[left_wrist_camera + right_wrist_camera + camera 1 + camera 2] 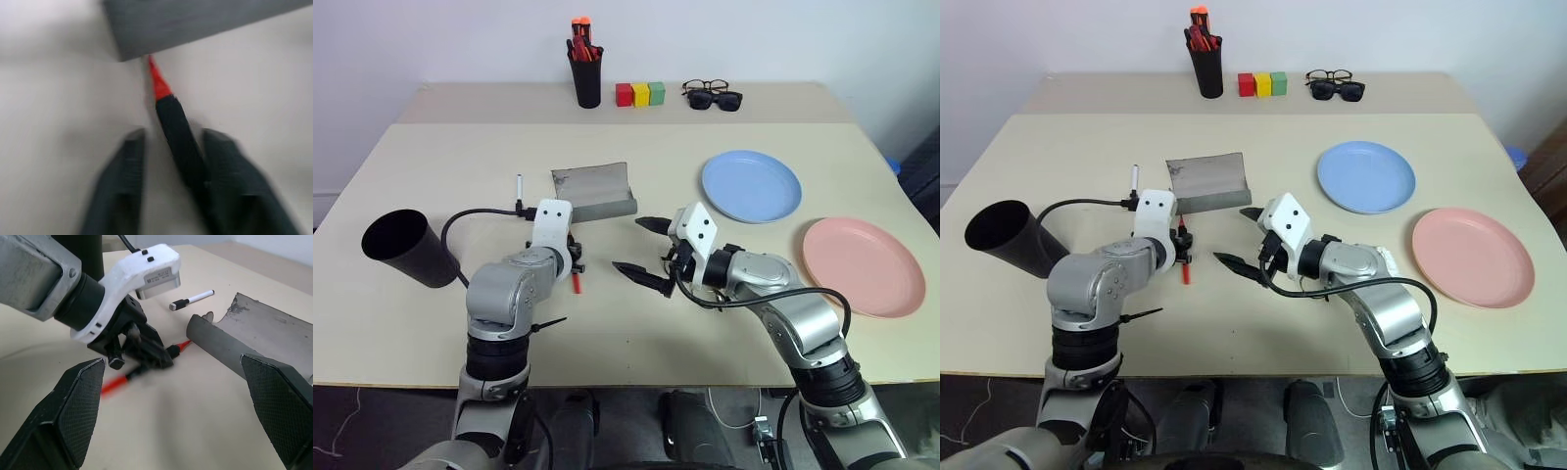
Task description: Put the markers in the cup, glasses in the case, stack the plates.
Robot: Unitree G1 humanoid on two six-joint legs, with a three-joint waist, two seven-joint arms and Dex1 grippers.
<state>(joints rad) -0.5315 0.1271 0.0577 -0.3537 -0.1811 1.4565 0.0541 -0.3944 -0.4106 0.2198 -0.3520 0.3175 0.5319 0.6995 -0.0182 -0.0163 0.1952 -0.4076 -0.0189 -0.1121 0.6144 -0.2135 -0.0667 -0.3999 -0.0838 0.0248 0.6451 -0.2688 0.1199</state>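
Plainly the marker step is in hand. The left gripper (139,352) is down on the red-orange marker (176,132) lying on the table (636,343); its black middle sits between the two black fingers (117,186), hard against one and with a sliver of table showing before the other. The jaws look nearly together around it, though whether they have fully clamped I cannot tell. The marker's red tip points ahead of the jaws, touching or just short of the corner of the grey case (595,191), which lies open.

The right gripper (643,250) hovers just beside the left one, jaws wide apart, empty, aimed across at it. The white marker (519,186) lies beyond the left gripper, near the case. The black cup (406,247) stands upright, well apart on the outer side of the left gripper, mouth facing up.

Next, I judge, the grip must be secured and the marker lifted clear of the case, then carried to the cup, which already stands upright.

Two pairs of glasses (711,94) rest at the far edge beside the coloured blocks (640,94), one clear-lensed, the other dark. The blue plate (751,186) and pink plate (862,266) lie unstacked.
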